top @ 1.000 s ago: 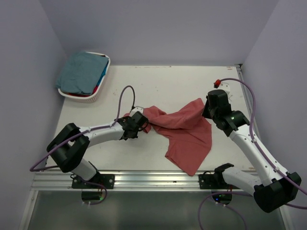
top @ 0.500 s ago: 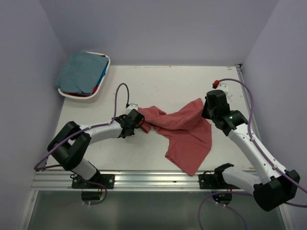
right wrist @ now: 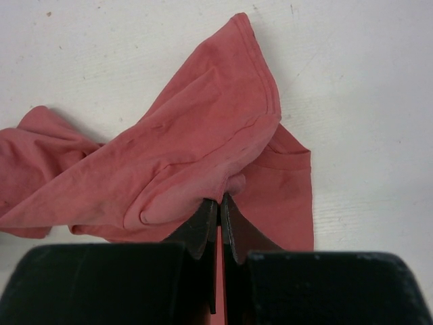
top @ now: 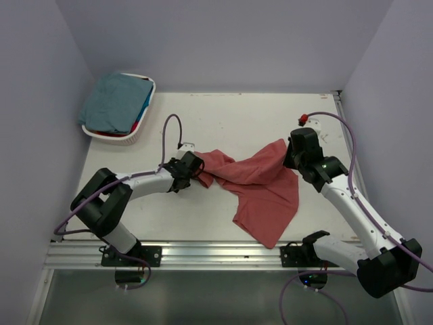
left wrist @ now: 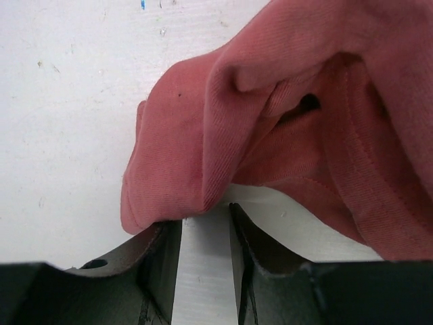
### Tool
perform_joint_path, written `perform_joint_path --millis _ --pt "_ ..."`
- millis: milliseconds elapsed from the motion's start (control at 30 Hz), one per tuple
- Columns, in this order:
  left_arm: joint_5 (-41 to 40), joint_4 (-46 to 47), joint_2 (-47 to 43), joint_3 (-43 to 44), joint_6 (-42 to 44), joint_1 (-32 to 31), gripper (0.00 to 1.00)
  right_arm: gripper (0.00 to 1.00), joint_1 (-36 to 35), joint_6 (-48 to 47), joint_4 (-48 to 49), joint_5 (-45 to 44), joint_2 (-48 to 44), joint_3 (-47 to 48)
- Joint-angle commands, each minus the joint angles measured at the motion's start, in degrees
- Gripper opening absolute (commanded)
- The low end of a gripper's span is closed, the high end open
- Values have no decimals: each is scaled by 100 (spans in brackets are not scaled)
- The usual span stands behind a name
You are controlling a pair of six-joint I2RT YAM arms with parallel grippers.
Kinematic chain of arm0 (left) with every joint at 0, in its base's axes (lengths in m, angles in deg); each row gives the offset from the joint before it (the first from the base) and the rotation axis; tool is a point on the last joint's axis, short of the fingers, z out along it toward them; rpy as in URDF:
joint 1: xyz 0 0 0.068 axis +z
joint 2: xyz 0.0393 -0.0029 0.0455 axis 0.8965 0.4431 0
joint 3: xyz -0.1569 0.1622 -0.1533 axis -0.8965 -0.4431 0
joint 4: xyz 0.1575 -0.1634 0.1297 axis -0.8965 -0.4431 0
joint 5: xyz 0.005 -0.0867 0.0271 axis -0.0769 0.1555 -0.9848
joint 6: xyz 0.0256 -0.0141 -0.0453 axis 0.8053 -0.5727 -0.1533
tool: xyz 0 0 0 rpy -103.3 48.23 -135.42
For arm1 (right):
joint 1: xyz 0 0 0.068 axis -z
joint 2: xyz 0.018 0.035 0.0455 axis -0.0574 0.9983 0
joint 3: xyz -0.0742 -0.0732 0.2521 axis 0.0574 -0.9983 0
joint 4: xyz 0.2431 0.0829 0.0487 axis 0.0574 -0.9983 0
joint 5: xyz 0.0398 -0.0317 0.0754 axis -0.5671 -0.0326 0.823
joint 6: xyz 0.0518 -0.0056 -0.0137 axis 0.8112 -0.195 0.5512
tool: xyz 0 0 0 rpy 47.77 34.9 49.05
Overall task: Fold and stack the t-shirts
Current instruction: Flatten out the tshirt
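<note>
The brick-red t-shirt (top: pixel 260 183) lies crumpled across the middle of the table. My left gripper (top: pixel 195 170) is at its left end. In the left wrist view the jaws (left wrist: pixel 205 215) stand open with bare table between them, and a fold of the shirt (left wrist: pixel 270 122) touches the fingertips. My right gripper (top: pixel 292 159) is shut on a fold at the shirt's right edge, as the right wrist view (right wrist: pixel 219 200) shows, with the shirt (right wrist: pixel 189 156) spread beyond it. The teal t-shirt (top: pixel 115 101) lies on top in the basket, with bits of bright blue (top: pixel 145 103) and red (top: pixel 111 133) cloth under it.
The white oval basket (top: pixel 144 126) stands at the far left corner of the table. Purple walls close in the left, back and right sides. Purple cables loop over both arms. A metal rail (top: pixel 203 254) runs along the near edge.
My left gripper has drawn back a little to the left, to the edge of the shirt's left end. The right gripper and the shirt have barely moved.
</note>
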State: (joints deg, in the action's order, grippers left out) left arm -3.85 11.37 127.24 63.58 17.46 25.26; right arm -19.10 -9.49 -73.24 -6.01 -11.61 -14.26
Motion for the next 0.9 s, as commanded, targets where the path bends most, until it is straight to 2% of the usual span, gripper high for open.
perform_joint_path --millis 0,200,300,400,433,467,500,733,867 --pt "-145 350 168 192 109 108 38 0 -2 -61 224 37 29 -4" --pt "-224 509 326 306 179 196 39 0 -2 -61 241 63 29 -57" --pt "-233 596 441 350 188 284 36 0 -2 -61 250 98 20 -57" --pt "-268 649 528 377 188 363 24 0 -2 -79 259 98 20 -83" --pt "-277 667 537 385 180 372 16 0 -2 -70 259 107 3 -92" --pt "-295 659 546 394 180 381 11 0 -2 -70 259 107 3 -101" --pt "-321 632 546 412 162 381 1 0 -2 -70 268 107 -6 -110" --pt "-234 176 117 534 -40 372 0 0 -2 -70 259 98 -15 -110" --pt "-49 -736 -568 867 -181 118 0 0 -2 -61 224 11 -15 -31"
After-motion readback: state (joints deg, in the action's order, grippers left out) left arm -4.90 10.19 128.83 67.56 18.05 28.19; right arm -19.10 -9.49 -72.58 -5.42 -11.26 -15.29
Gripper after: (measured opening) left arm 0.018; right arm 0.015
